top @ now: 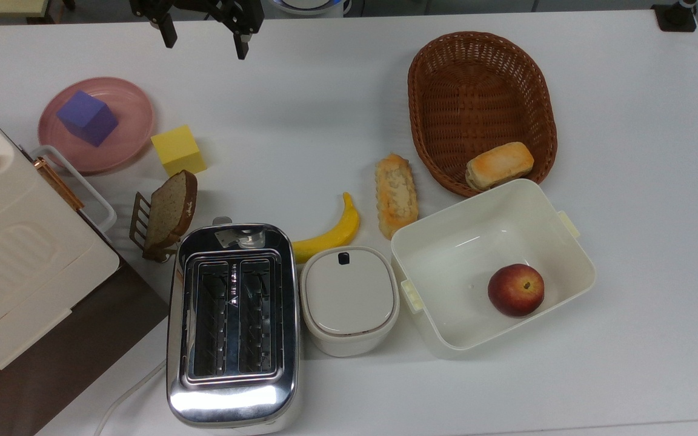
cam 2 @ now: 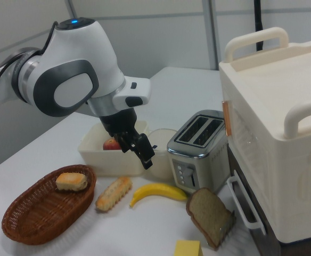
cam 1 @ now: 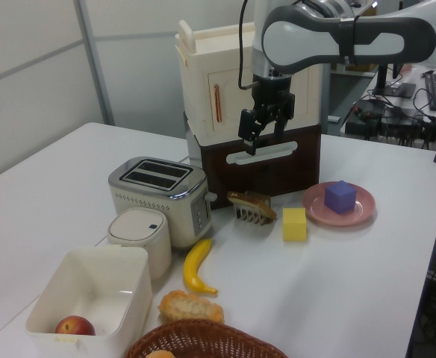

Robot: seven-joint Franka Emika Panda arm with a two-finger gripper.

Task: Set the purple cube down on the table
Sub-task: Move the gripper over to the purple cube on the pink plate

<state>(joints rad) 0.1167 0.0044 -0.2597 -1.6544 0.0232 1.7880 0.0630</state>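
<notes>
The purple cube [top: 87, 117] [cam 1: 340, 196] rests on a round pink plate [top: 137, 115] [cam 1: 315, 203] at the top view's left, on the white table [top: 300, 109]. My gripper [top: 205, 42] [cam 1: 259, 134] [cam 2: 137, 152] hangs in the air, open and empty, its black fingers spread wide. In the top view it is near the table's upper edge, up and to the right of the plate and well apart from the cube. A yellow cube [top: 178, 149] [cam 1: 294, 224] stands on the table just beside the plate.
A bread slice in a rack [top: 167, 212], a toaster [top: 232, 321], a banana [top: 331, 233], a lidded white pot [top: 349, 297], a pastry [top: 395, 194], a white tub [top: 440, 254] holding an apple [top: 515, 289], and a wicker basket [top: 482, 79] with a bun. A large cream box [top: 9, 242] fills the top view's left edge.
</notes>
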